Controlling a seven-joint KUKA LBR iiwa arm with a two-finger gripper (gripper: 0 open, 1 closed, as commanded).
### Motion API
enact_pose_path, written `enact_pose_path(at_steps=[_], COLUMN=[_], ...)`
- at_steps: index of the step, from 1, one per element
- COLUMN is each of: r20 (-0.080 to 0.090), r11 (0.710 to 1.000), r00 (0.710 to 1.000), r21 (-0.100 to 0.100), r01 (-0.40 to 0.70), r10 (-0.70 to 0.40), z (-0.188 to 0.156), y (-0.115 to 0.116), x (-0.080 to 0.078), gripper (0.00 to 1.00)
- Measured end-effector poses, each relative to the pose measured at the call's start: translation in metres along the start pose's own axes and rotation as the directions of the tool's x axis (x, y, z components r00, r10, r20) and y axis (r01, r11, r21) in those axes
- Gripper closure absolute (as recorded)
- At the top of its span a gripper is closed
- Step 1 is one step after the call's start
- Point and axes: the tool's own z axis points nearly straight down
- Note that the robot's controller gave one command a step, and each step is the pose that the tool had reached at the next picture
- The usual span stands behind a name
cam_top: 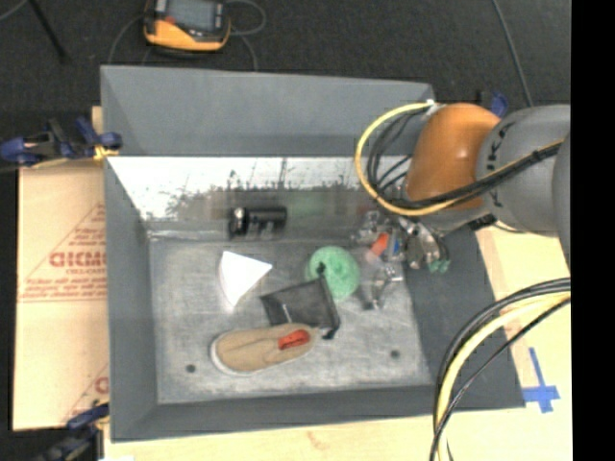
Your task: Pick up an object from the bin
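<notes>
As we look in over the near wall of the bin [288, 413], a beige slipper-shaped thing [255, 351] with a red tab comes first, lying parallel to that wall. Just beyond it rests a black crumpled pouch [306, 307], its far corner touching or just under a green round thing [334, 269]. The green round thing sits at mid-floor, just beside the hand [381, 288], on the side turned away from the wall the arm reaches over. The hand hangs low over the floor; we cannot tell whether it is released or clenched, and we see nothing held in it. We judge the green round thing the likeliest pick. Being round, it has no long axis, so the coming move turns on a short sideways shift toward the bin's centre, not a turn of the wrist. Level with it toward the opposite wall lies a white folded piece [240, 275]; a black cylinder [258, 220] lies along the far wall.
</notes>
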Motion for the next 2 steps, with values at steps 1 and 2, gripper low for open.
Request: enact_pose_path(at_steps=[1,2], r20=[0.005,0.004], r11=[0.987,0.987], r00=[0.987,0.987], r21=[-0.002,-0.002], r01=[0.159,0.159], r10=[-0.159,-0.159], z=[0.0083,0.0083], y=[0.0666,0.0666], x=[-0.0383,-0.0383], gripper=[1.00,1.00])
